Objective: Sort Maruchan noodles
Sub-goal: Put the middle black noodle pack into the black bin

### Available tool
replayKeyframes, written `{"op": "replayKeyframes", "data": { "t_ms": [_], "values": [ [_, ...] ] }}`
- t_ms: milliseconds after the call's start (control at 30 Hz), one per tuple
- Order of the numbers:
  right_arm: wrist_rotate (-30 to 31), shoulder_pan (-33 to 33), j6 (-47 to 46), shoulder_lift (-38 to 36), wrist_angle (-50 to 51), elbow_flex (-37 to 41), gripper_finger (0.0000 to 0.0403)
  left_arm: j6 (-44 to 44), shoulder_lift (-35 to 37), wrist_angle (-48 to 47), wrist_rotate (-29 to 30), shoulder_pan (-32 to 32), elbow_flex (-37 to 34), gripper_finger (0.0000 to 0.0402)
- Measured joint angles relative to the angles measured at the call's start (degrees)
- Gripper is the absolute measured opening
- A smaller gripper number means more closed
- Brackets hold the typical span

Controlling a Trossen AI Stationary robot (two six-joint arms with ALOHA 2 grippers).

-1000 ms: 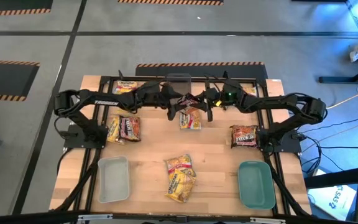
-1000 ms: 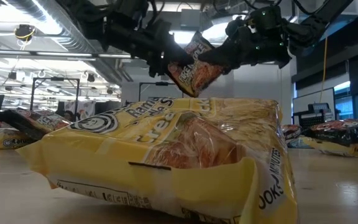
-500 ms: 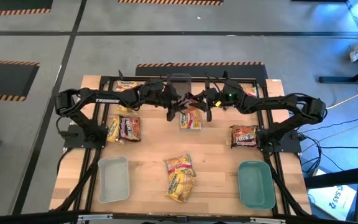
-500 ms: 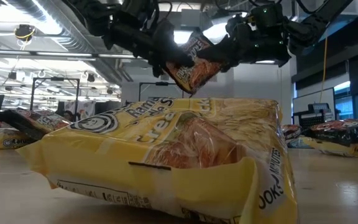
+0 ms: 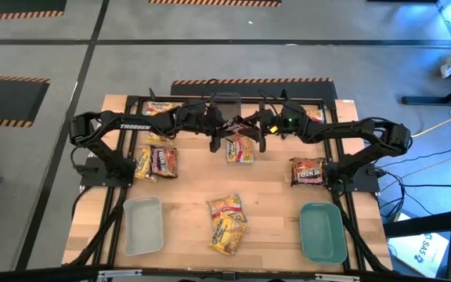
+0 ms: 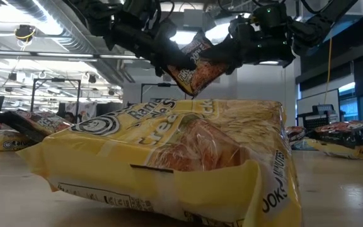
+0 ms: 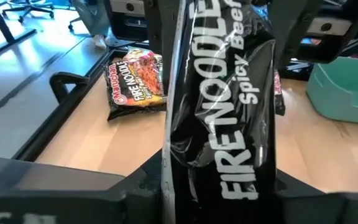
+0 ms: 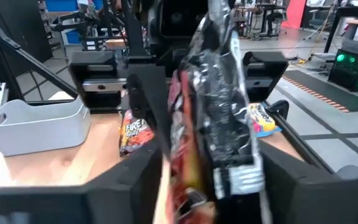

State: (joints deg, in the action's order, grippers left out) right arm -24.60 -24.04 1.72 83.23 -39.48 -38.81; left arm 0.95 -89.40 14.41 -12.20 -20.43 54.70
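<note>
In the high view, 2 trays sit along the lower edge of the table (image 5: 186,176): one tray (image 5: 142,225) at lower left, the other tray (image 5: 322,233) at lower right. Between them lie 2 overlapping packets (image 5: 226,223). A held packet (image 5: 239,128) hangs at upper centre, above another packet (image 5: 239,150). 2 packets (image 5: 156,161) lie at centre left, 1 packet (image 5: 307,170) at centre right.

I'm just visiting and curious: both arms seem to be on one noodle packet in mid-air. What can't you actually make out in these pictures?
- High view: the dark packet between the left claw and right claw is too small to show who grips it.
- Low view: a big yellow packet up close blocks most of the table.
- Left wrist view: the packet fills the middle of the picture, hiding what lies behind it.
- Right wrist view: the packet is blurred; its print is unreadable.
</note>
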Motion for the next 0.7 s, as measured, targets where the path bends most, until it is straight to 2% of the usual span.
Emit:
{"op": "replayKeyframes", "data": {
  "t_ms": [100,200,333,433,633,700],
  "values": [
    [-0.9,-1.2,0.1,-4.4,5.5,0.0,0.0237,2.1,1.7,-3.1,1.3,-0.6,0.3,0.0119],
    [-0.4,-3.0,2.6,-9.9,15.0,-0.1,0.0260,5.8,3.1,-11.2,5.2,-1.5,3.4,0.0118],
    [1.1,-3.7,5.7,-13.5,25.4,-0.1,0.0276,13.0,3.3,-23.5,11.6,-3.2,9.4,0.0117],
    [0.9,-3.7,6.0,-13.5,29.0,0.0,0.0279,18.6,2.4,-27.8,14.9,-4.7,12.8,0.0117],
    [1.6,-2.3,6.0,-11.2,29.4,0.4,0.0280,25.4,2.4,-29.4,14.9,-9.6,14.5,0.0117],
    [1.6,-1.5,6.1,-10.5,28.9,0.4,0.0280,25.6,1.7,-29.5,12.3,-11.1,15.2,0.0117]
  ]
}}
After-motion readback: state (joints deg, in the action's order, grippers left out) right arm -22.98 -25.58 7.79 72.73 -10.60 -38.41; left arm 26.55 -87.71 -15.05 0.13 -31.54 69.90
